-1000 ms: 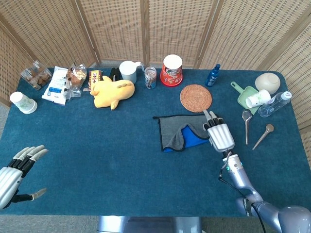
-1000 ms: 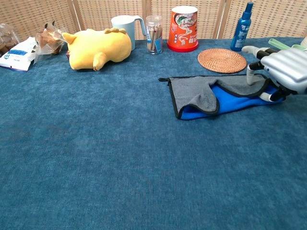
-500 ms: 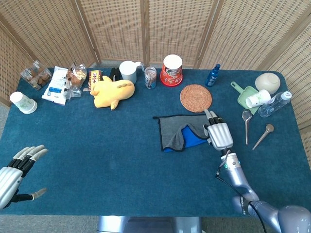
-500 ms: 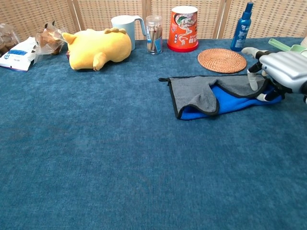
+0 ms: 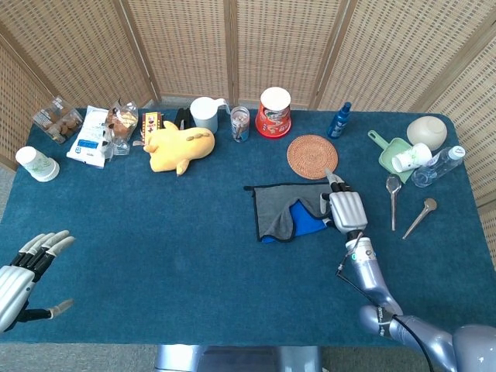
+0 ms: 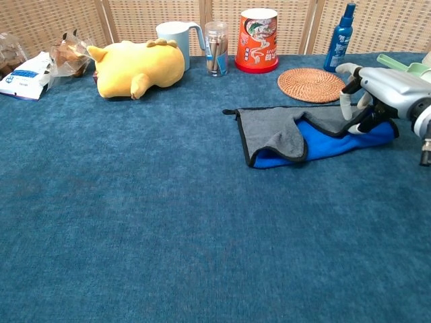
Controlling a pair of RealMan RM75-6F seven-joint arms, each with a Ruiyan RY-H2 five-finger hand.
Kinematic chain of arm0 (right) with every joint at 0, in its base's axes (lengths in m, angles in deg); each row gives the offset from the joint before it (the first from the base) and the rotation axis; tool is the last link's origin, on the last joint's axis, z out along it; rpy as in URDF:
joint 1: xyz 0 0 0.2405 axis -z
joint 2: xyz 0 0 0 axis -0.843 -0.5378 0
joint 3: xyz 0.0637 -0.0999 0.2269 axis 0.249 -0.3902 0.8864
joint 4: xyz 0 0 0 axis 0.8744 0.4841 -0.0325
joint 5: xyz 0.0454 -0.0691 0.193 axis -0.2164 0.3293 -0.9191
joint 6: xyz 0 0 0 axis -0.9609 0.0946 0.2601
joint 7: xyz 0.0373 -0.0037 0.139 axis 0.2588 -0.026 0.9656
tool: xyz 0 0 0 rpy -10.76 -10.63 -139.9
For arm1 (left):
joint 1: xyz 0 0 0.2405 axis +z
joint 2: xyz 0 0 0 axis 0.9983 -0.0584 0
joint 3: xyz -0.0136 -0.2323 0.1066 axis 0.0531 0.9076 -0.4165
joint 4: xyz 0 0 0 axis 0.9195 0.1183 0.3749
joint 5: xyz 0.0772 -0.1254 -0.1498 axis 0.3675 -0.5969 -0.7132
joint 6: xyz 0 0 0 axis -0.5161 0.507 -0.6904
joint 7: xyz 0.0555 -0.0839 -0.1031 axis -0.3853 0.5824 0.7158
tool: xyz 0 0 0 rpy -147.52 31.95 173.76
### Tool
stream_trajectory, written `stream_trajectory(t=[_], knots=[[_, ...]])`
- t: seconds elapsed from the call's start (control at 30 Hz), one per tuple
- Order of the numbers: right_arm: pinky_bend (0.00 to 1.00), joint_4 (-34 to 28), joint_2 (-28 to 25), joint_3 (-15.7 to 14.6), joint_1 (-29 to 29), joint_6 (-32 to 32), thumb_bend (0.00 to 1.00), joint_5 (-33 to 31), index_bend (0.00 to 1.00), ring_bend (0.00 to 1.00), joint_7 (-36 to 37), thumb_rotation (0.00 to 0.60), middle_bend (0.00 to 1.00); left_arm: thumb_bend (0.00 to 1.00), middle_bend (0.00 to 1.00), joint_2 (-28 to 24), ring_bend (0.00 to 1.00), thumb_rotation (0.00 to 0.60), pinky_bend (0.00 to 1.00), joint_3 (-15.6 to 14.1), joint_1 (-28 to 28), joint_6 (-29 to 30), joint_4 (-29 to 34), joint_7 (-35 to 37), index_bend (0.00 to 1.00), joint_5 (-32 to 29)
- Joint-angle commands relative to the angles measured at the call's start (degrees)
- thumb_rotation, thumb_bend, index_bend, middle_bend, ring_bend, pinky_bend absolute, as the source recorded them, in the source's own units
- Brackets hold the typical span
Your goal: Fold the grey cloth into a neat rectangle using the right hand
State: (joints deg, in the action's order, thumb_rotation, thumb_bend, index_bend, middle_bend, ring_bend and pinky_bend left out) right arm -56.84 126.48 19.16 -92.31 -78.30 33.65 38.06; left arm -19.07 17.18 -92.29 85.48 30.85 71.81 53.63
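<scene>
The grey cloth [image 5: 277,208] [image 6: 273,129] lies half folded on the blue table cover right of centre, with its blue underside [image 5: 310,222] [image 6: 323,142] showing. My right hand [image 5: 346,208] [image 6: 385,89] is at the cloth's right end, knuckles up. Its fingers [image 6: 355,116] curl down and pinch the grey edge there; the cloth stays flat on the table. My left hand [image 5: 21,273] hovers off the near left corner with its fingers spread and nothing in it; the chest view does not show it.
A woven coaster [image 5: 312,156] [image 6: 312,85] lies just behind the cloth. Along the back stand a red cup [image 5: 273,111], a blue bottle [image 5: 339,120], a mug [image 5: 205,113] and a yellow plush [image 5: 180,146]. Spoons [image 5: 393,200] and a green scoop [image 5: 395,154] lie to the right.
My right hand has rolled its wrist and crept slightly left and away over the cloth's right end, its fingers curling in more. The cloth and left hand have not moved.
</scene>
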Motion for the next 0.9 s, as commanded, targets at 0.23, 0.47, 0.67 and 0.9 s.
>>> stream_trajectory(t=[0.23, 0.47, 0.67, 0.9], knots=[[0.36, -1.9, -0.9, 1.0, -0.4, 0.9, 0.37, -2.0, 0.68, 0.13, -1.1, 0.6, 0.06, 0.24, 0.0, 0.0, 0.0, 0.6, 0.07, 0.0, 0.1, 0.0, 0.0, -0.2, 0.07, 0.0], [0.36, -1.4, -0.2, 2.7, -1.7, 3.1, 0.38, -5.5, 0.69, 0.13, -2.6, 0.6, 0.06, 0.24, 0.0, 0.1, 0.0, 0.6, 0.07, 0.0, 0.1, 0.0, 0.1, -0.3, 0.07, -0.1], [0.36, 0.6, 1.1, 4.0, -3.6, 4.3, 0.38, -8.0, 0.69, 0.13, -4.9, 0.6, 0.06, 0.24, 0.0, 0.0, 0.0, 0.6, 0.07, 0.1, 0.1, 0.1, 0.0, -0.1, 0.07, -0.3], [0.36, 2.8, 2.3, 5.9, -5.5, 5.5, 0.38, -10.9, 0.69, 0.13, -6.6, 0.6, 0.06, 0.24, 0.0, -0.1, 0.0, 0.6, 0.07, 0.3, 0.0, 0.0, -0.1, 0.4, 0.07, -0.8]])
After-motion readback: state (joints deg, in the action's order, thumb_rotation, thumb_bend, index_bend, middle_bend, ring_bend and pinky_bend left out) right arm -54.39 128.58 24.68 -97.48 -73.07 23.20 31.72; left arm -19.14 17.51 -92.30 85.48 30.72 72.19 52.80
